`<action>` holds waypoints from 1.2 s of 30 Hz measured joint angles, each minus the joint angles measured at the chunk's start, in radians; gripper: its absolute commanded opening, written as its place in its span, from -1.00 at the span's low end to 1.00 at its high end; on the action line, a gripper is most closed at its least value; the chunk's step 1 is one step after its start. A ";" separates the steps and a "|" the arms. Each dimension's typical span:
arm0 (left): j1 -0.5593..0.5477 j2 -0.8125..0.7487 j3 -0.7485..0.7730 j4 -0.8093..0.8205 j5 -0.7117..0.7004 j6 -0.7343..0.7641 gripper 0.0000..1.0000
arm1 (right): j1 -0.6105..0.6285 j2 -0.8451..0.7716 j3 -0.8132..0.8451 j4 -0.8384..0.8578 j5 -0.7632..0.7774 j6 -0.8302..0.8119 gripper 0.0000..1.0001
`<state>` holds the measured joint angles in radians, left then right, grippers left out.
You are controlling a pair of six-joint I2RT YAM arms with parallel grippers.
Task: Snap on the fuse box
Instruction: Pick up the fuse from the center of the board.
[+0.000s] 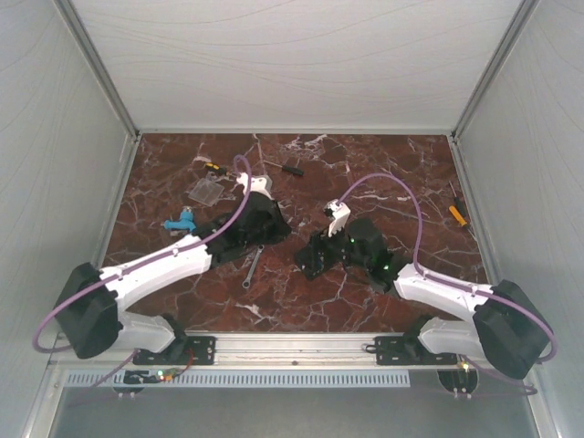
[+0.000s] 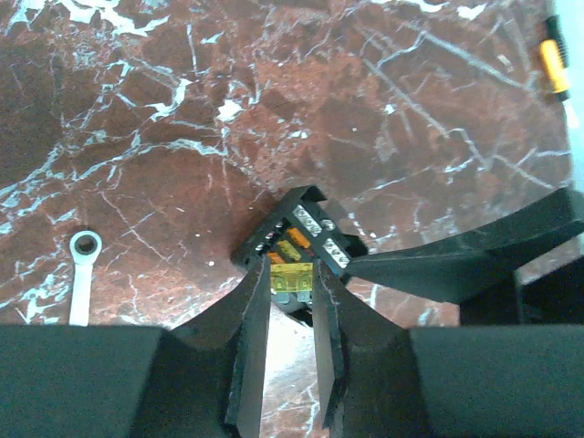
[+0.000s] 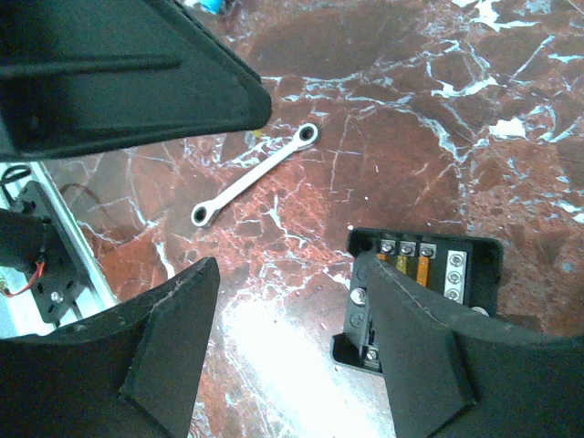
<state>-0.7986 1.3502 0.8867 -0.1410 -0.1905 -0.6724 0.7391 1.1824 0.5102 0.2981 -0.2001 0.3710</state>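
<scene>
The fuse box is a small black box with orange and yellow fuses and silver screws inside, lying open on the marble table. My left gripper is shut on a single yellow fuse and holds it at the box's near corner. My right gripper is open; its right finger lies over the fuse box, and nothing is between the jaws. In the top view both grippers, left and right, meet mid-table and hide most of the box.
A flat clear cover piece lies at the back left. A silver wrench lies between the arms and shows in the right wrist view. A blue part and screwdrivers lie around the table edges.
</scene>
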 measured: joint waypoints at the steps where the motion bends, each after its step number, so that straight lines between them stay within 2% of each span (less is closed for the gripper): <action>1: 0.000 -0.026 -0.018 0.017 0.004 -0.014 -0.66 | 0.005 0.000 -0.014 0.030 -0.001 0.003 0.13; 11: -0.001 -0.110 -0.095 0.119 0.071 -0.098 -0.67 | 0.043 0.011 -0.065 0.279 0.025 0.017 -0.03; 19: -0.007 -0.138 -0.103 0.158 0.084 -0.122 -0.67 | 0.048 0.044 -0.065 0.346 0.050 0.020 -0.32; 30: -0.009 -0.143 -0.126 0.180 0.095 -0.143 -0.67 | 0.050 0.055 -0.065 0.416 0.050 0.021 -0.37; 31: -0.010 -0.143 -0.126 0.181 0.095 -0.143 -0.67 | 0.050 0.055 -0.065 0.420 0.050 0.021 -0.41; 36: -0.010 -0.143 -0.129 0.195 0.099 -0.144 -0.63 | 0.050 0.055 -0.065 0.427 0.054 0.029 -0.85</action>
<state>-0.8082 1.2068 0.7574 0.0544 -0.0914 -0.8165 0.7895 1.2377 0.4454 0.7250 -0.1463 0.3996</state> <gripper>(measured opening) 0.217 0.183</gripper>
